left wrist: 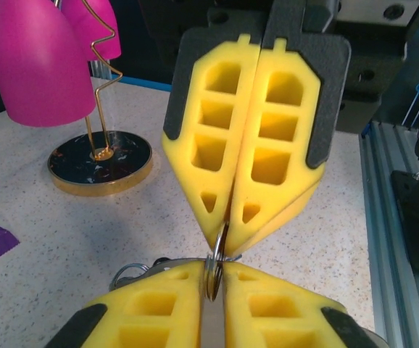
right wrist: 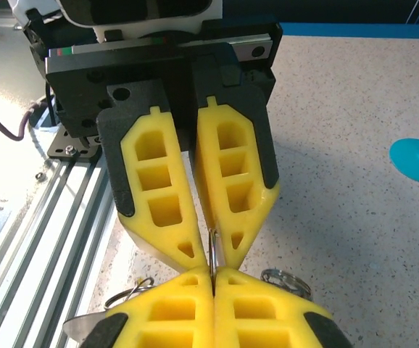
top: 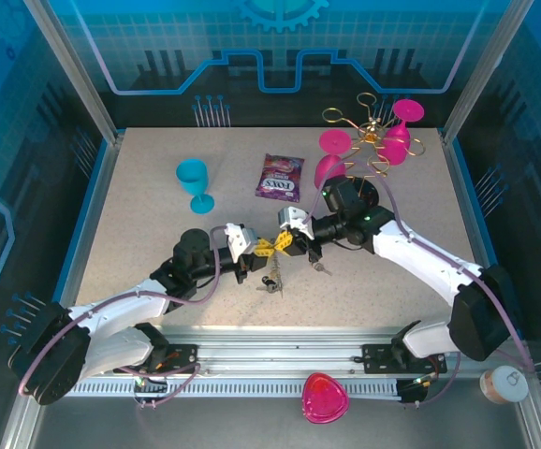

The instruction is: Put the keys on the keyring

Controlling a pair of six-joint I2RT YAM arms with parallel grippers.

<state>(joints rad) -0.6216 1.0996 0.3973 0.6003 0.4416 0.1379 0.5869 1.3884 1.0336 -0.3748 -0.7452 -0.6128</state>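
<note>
My left gripper [top: 263, 248] and right gripper [top: 283, 241] meet tip to tip above the middle of the table. Only the right one is shut on one thin silvery ring seen edge-on, the keyring [left wrist: 214, 270], also visible as the keyring [right wrist: 211, 252]. In the left wrist view my left gripper [left wrist: 213, 281] is at the bottom and the right gripper [left wrist: 229, 235] comes in from above. In the right wrist view my right gripper [right wrist: 213, 281] faces the left gripper [right wrist: 211, 250]. A small dark cluster of keys [top: 270, 281] is just below the grippers, and one more small key [top: 320, 267] lies to the right. Wire loops [right wrist: 286, 280] show beside the fingers.
A gold wire rack [top: 372, 131] with pink goblets [top: 334, 145] stands at the back right, its round base [left wrist: 101, 159] close behind the grippers. A teal goblet [top: 194, 180] and a purple snack bag [top: 281, 176] sit at the back. The metal rail [top: 270, 360] runs along the near edge.
</note>
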